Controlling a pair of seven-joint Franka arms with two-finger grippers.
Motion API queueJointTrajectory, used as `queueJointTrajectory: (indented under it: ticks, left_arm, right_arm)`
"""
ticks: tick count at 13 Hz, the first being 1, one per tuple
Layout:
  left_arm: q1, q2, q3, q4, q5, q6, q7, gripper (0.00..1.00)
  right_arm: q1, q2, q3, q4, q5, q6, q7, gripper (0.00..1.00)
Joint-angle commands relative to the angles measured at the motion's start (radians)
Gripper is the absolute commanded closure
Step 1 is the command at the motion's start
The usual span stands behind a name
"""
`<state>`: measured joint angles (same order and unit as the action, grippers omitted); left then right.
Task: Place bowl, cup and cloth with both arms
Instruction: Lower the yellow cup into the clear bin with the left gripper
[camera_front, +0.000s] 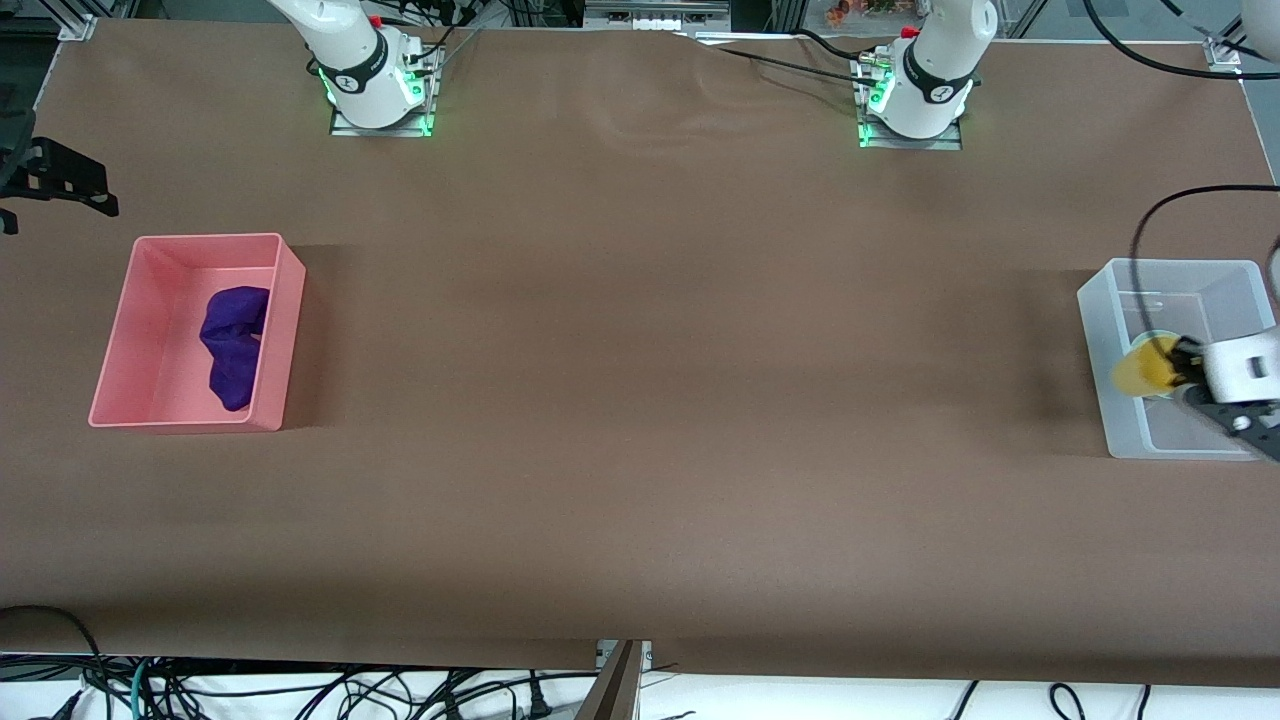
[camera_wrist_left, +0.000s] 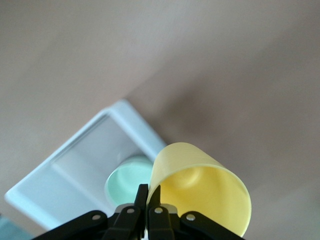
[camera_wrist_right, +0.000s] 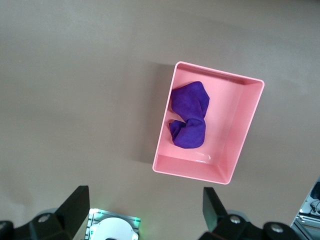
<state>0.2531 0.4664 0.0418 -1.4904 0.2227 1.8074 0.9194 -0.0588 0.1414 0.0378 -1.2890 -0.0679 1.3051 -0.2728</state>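
Note:
The yellow cup (camera_front: 1140, 370) hangs tilted in my left gripper (camera_front: 1182, 366), which is shut on its rim over the clear bin (camera_front: 1100, 300) at the left arm's end. In the left wrist view the gripper (camera_wrist_left: 148, 192) pinches the cup's wall (camera_wrist_left: 200, 192), and the mint-green bowl (camera_wrist_left: 125, 177) sits in the bin (camera_wrist_left: 135, 117) below; its rim peeks out in the front view (camera_front: 1160, 336). The purple cloth (camera_front: 235, 340) lies in the pink bin (camera_front: 285, 300) at the right arm's end. My right gripper (camera_wrist_right: 145, 205) is open and empty, high above the table; cloth (camera_wrist_right: 190, 120) and pink bin (camera_wrist_right: 200, 172) show below it.
The two arm bases (camera_front: 380, 90) (camera_front: 915, 105) stand along the table's edge farthest from the front camera. The black shape at the left edge of the front view is my right gripper. Cables hang below the nearest edge. The brown tabletop (camera_front: 640, 400) lies between the bins.

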Motion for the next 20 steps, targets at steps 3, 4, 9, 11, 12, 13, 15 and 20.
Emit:
queueJointTrajectory:
  ticks: [3, 4, 9, 11, 12, 13, 15, 20]
  left_arm:
    - [0.15, 0.055, 0.004, -0.079, 0.04, 0.148, 0.162, 1.0]
    - [0.182, 0.084, 0.003, -0.085, 0.034, 0.206, 0.198, 1.0]
    - [0.249, 0.175, -0.017, -0.09, -0.129, 0.359, 0.233, 1.0]
    - [0.247, 0.172, -0.017, -0.082, -0.132, 0.354, 0.234, 0.67]
    - [0.245, 0.169, -0.019, -0.077, -0.132, 0.351, 0.234, 0.01]
    - [0.242, 0.157, -0.019, -0.076, -0.132, 0.333, 0.233, 0.0]
    - [0.232, 0.086, -0.039, -0.064, -0.134, 0.232, 0.22, 0.0]
    - [0.23, -0.049, -0.239, 0.005, -0.146, -0.072, -0.099, 0.0]
  right_arm:
    - [0.005, -0.016, 0.007, -0.004, -0.001, -0.036, 0.115, 0.0]
    - [0.005, -0.019, 0.008, -0.004, -0.001, -0.043, 0.121, 0.0]
    - [0.01, 0.006, 0.01, 0.007, -0.007, -0.035, 0.113, 0.0]
    - [0.01, 0.006, 0.008, 0.007, -0.006, -0.029, 0.112, 0.0]
    - [0.01, 0.007, 0.008, 0.007, -0.006, -0.029, 0.112, 0.0]
    - [0.01, 0.01, 0.008, 0.007, -0.007, -0.029, 0.112, 0.0]
    - [0.01, 0.012, 0.008, 0.008, -0.006, -0.026, 0.11, 0.0]
    - [0.01, 0.014, 0.01, 0.007, -0.007, -0.024, 0.113, 0.0]
